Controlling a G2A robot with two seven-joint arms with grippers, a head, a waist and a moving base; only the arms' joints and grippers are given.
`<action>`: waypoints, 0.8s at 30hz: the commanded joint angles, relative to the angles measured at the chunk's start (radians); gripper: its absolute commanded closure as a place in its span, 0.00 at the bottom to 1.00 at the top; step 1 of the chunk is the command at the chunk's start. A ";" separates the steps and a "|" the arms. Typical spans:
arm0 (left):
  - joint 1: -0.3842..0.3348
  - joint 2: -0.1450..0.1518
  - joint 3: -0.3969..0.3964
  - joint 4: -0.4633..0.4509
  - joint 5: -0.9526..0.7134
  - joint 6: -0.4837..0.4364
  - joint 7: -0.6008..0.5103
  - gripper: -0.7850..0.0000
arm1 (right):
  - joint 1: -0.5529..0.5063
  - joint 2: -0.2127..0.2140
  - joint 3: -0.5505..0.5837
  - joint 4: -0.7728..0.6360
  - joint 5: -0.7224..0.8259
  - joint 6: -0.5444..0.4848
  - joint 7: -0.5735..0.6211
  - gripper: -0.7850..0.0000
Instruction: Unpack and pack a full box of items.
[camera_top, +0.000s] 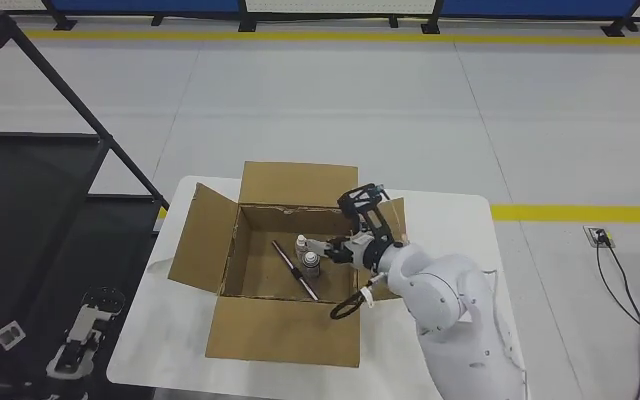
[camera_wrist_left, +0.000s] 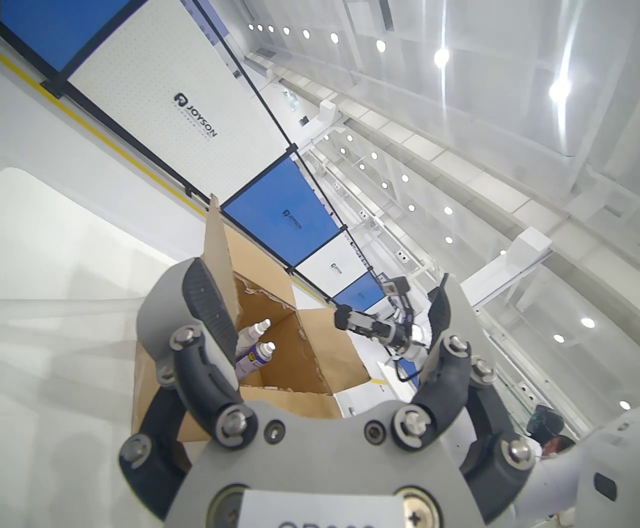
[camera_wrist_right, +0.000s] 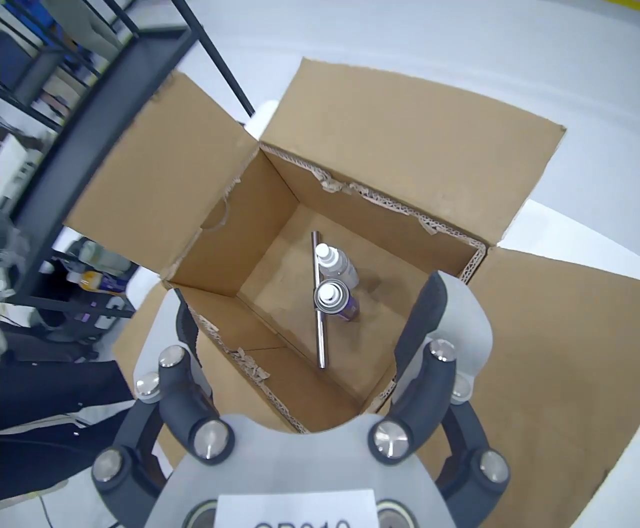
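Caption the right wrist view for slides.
Open right gripper above a cardboard box holding a spray can, white bottle and metal rod.

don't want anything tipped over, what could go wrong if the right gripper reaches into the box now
The spray can and white bottle stand close together beside the metal rod, so the open right gripper might knock one over while taking another. Its wide-spread fingers could also catch on the box walls or flaps going down.
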 joint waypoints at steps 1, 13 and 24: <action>-0.043 0.003 0.027 0.022 0.046 0.019 -0.024 0.00 | -0.024 0.009 0.083 -0.019 0.106 -0.027 0.000 0.00; -0.192 0.016 0.149 0.075 0.165 0.075 -0.093 0.00 | -0.002 0.073 0.449 0.107 0.413 -0.030 0.152 0.00; -0.219 0.016 0.246 0.030 0.293 0.126 -0.059 0.00 | 0.198 0.125 0.458 0.486 0.519 -0.062 0.387 0.00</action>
